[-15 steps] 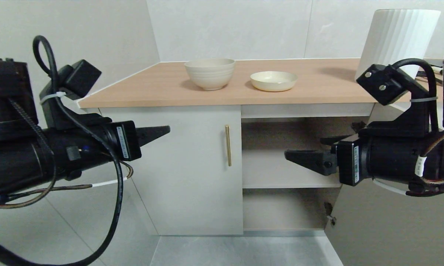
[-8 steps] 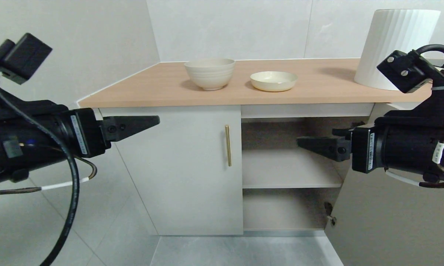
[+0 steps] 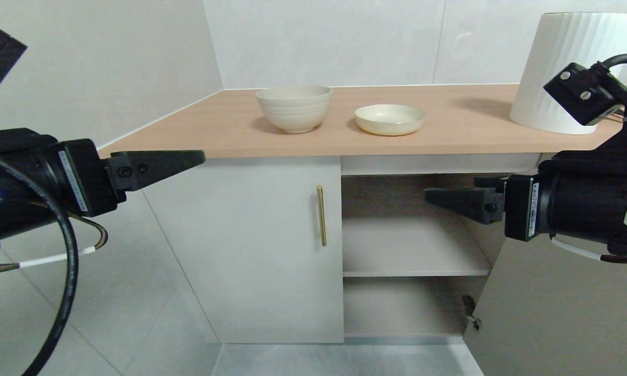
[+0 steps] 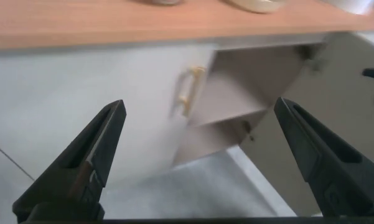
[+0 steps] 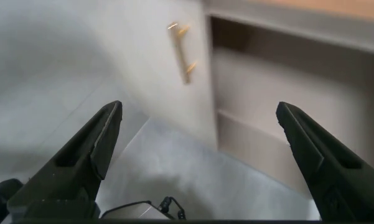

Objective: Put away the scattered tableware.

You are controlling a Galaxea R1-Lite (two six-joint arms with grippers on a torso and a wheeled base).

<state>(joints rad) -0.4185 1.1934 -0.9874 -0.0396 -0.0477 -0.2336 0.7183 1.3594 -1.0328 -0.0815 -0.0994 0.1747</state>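
A cream ribbed bowl (image 3: 294, 108) and a shallow cream plate (image 3: 390, 119) stand side by side on the wooden countertop (image 3: 224, 130). The plate's underside also shows in the left wrist view (image 4: 255, 5). My left gripper (image 3: 198, 155) hangs open in front of the counter's left corner, just below its top, with nothing between its fingers (image 4: 87, 162). My right gripper (image 3: 449, 189) is open and empty too, level with the open cabinet's upper shelf (image 3: 407, 245). In the right wrist view its fingers (image 5: 81, 162) are spread wide.
A tall white ribbed container (image 3: 569, 68) stands at the counter's back right. The cabinet's left door is closed, with a brass handle (image 3: 321, 215). Its right door (image 3: 553, 313) is swung open under my right arm. Both shelves are bare. A tiled wall runs along the left.
Both arms rose and drew outward, the left gripper to the left and the right one to the right. The head camera shifted slightly. Bowl and plate stayed put.
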